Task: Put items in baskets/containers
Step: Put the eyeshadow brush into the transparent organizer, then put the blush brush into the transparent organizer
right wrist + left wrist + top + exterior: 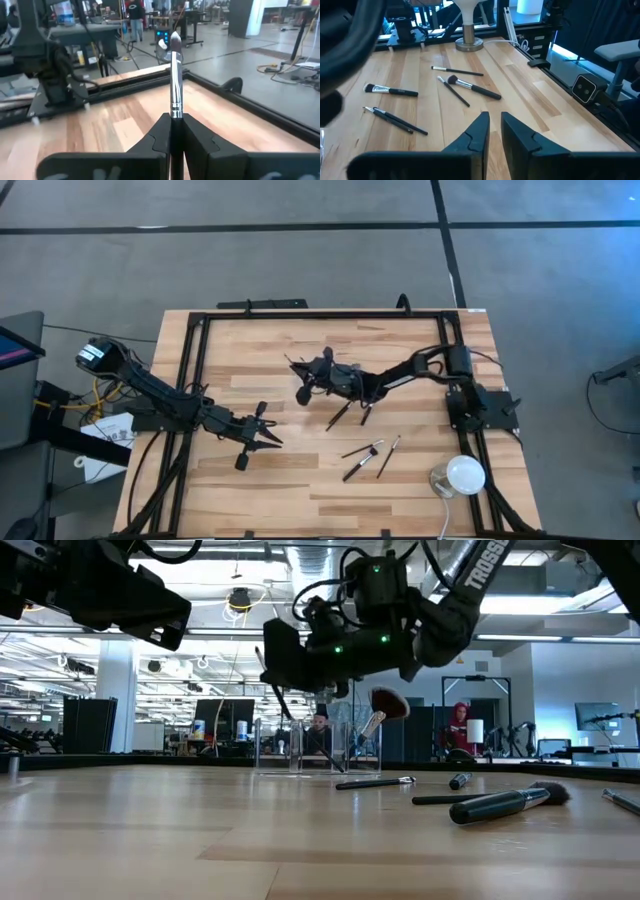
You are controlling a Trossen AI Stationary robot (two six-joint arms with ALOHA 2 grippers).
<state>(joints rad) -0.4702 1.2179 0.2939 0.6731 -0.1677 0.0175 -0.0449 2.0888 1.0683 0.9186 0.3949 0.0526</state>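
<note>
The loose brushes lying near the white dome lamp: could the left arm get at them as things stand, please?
Probably yes. The left hand holds nothing, and bare tabletop lies between it and the loose brushes. The right hand, gripping a brush, hangs over the container, away from that path.

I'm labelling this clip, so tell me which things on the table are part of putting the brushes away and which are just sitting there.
Part of the job:
- brush clamped in the right gripper
- loose brushes on the wood
- fan brush already standing in the clear container
- left gripper, empty, fingers nearly together

Just lying about:
- white dome lamp at the table corner
</note>
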